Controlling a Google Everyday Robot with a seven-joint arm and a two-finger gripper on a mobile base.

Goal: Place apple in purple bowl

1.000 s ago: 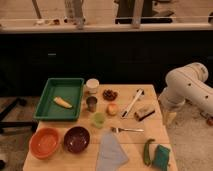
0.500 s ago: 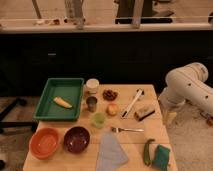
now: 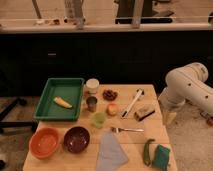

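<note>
My gripper hangs off the right edge of the table, well above tabletop level, jaws wide, nothing in them. My white arm curls above it, well clear of everything on the table. Nearest items: a brown block-like piece, can't tell what it is, and a white utensil. The apple sits mid-table, between that utensil and a metal cup, with a green cup just beside it to the front-left. The purple bowl is at the front-left, apart from the apple and next to the orange bowl. The green tray behind them holds a yellow piece.
</note>
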